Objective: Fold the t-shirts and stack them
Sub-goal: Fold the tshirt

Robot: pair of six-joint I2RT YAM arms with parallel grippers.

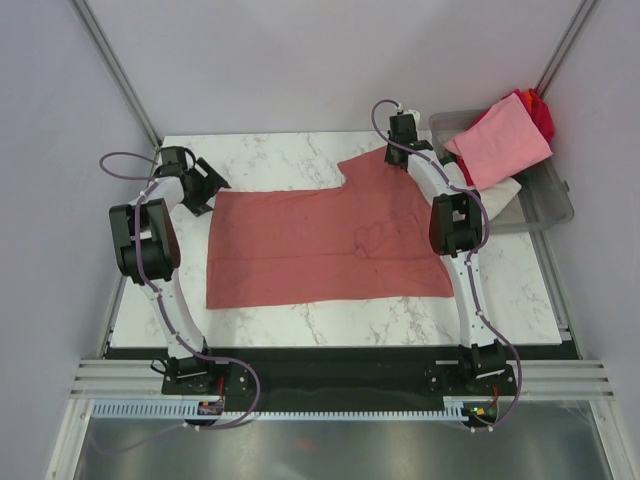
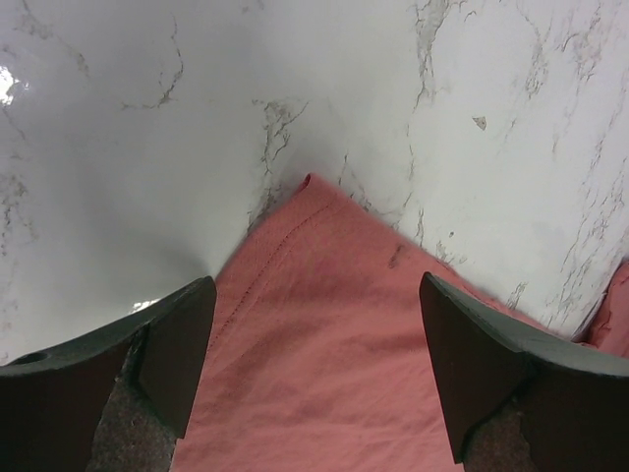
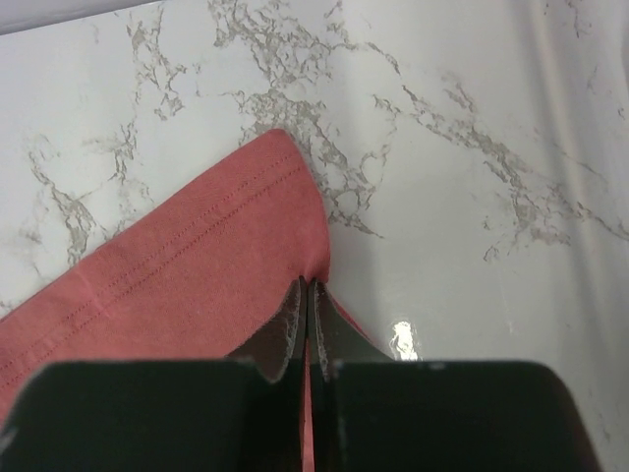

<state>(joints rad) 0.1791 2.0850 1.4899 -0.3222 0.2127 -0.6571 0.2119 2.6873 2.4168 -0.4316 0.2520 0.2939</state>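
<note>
Between pale walls [image 1: 60, 120], marbled table [image 1: 520, 290] bears one t-shirt [image 1: 320, 245].

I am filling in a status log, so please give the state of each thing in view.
brick-red t-shirt: spread flat on the marble table
left gripper: open, above a shirt corner
right gripper: shut on the shirt's sleeve corner
clear plastic tub: heaped full
pink t-shirt: lying on top of that heap

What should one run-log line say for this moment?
left gripper: open above brick-red t-shirt corner | right gripper: shut on its sleeve corner | shirt: lying flat
</note>
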